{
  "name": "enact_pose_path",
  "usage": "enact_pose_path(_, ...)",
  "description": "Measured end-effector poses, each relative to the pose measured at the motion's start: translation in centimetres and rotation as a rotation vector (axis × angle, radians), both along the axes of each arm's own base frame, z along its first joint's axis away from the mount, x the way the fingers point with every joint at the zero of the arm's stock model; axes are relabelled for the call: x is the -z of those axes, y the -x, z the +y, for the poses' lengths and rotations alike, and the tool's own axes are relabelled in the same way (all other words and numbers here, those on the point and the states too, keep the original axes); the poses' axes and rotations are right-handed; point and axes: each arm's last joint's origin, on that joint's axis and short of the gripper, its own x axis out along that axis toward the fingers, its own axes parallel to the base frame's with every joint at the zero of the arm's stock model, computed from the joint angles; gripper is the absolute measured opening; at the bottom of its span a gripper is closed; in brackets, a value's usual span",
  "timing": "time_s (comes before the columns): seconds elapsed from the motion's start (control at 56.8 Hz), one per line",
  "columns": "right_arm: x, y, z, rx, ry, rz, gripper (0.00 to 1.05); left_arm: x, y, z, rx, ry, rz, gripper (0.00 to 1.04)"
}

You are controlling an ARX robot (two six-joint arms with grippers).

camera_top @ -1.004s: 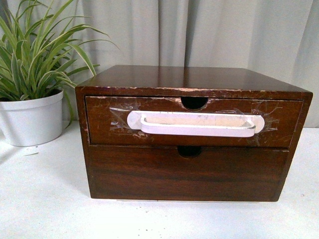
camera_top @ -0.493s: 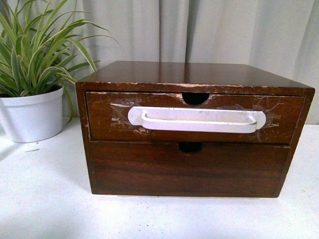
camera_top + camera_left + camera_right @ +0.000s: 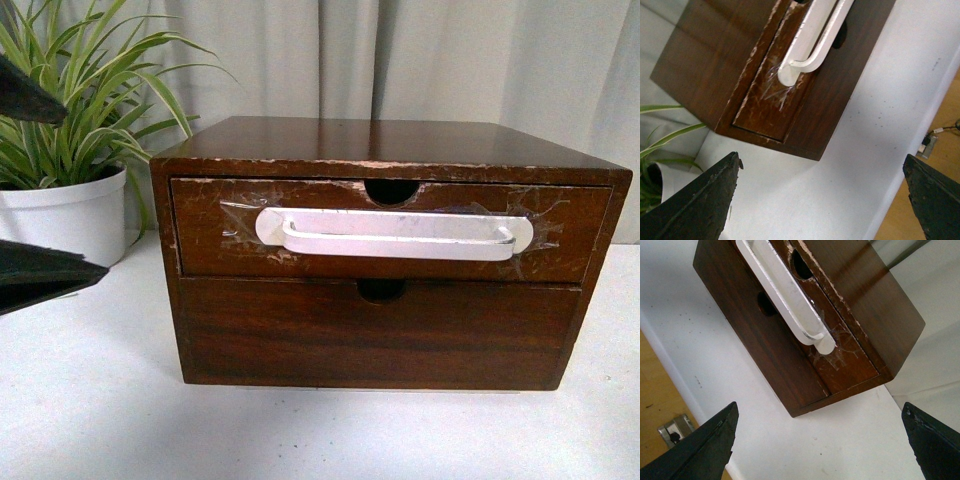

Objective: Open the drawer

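Left tool [image 3: 85,193] has edged into front view, spread wide; drawer [image 3: 330,268] closed.

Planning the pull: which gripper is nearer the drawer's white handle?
Left, probably. The left gripper is open, off the left end of the handle, not touching. The right gripper, also open, is outside the front view, facing the right end.
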Motion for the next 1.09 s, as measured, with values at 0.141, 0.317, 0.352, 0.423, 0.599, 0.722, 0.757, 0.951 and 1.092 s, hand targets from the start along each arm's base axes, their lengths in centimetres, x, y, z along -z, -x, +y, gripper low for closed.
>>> enact_pose_path(0.141,-0.4,-1.1,0.1,-0.01,0.059,0.016,0.96,-0.6,-1.3,-1.6,0.06,-0.044,0.04,0.98)
enact_pose_path(0.317,-0.1,-2.1,0.3,-0.031,0.121,0.052,0.96,-1.3,-2.8,-3.3,0.095,-0.074,0.053,0.98)
enact_pose_path(0.352,0.0,-2.3,0.4,-0.039,0.132,0.06,0.96,-1.3,-3.0,-3.6,0.098,-0.077,0.056,0.98)
enact_pose_path(0.423,0.2,-2.7,0.7,-0.054,0.15,0.07,0.96,-1.0,-3.8,-4.4,0.112,-0.084,0.07,0.98)
enact_pose_path(0.599,1.1,-3.6,1.5,-0.076,0.176,0.105,0.96,-0.1,-5.2,-6.0,0.134,-0.102,0.093,0.98)
enact_pose_path(0.722,1.7,-4.1,2.0,-0.087,0.199,0.122,0.96,0.6,-5.9,-6.8,0.146,-0.117,0.112,0.98)
enact_pose_path(0.757,1.8,-4.3,2.2,-0.091,0.203,0.124,0.96,0.7,-6.1,-7.1,0.15,-0.118,0.119,0.98)
enact_pose_path(0.951,2.1,-4.7,2.6,-0.099,0.209,0.136,0.96,1.3,-7.0,-8.3,0.174,-0.122,0.138,0.98)
enact_pose_path(1.092,2.2,-4.7,2.6,-0.103,0.206,0.139,0.96,2.1,-7.7,-9.0,0.179,-0.129,0.158,0.98)
